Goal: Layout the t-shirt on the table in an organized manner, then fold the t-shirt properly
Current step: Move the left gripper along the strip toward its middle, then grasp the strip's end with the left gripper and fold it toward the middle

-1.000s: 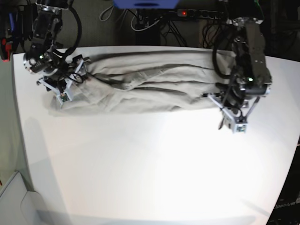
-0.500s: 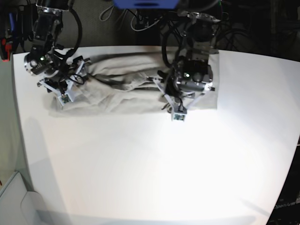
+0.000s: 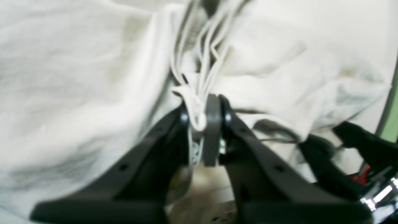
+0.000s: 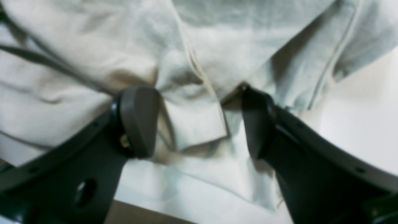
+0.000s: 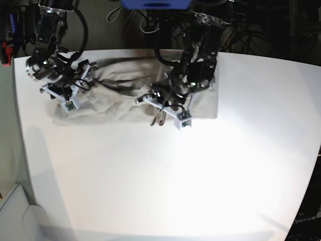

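Grey-beige cloth of the t-shirt (image 5: 120, 95) lay bunched along the upper part of the white surface (image 5: 165, 175) in the base view. The left end effector (image 3: 203, 116) was clamped narrow on a gathered fold of the t-shirt — several layers pinched between its pads. The right end effector (image 4: 199, 121), at the upper left of the base view, stood wide — jaws apart over the t-shirt's edge, gripping nothing.

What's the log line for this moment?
left gripper: shut on t-shirt, mid-fold | right gripper: open over t-shirt edge | table: shirt on far side
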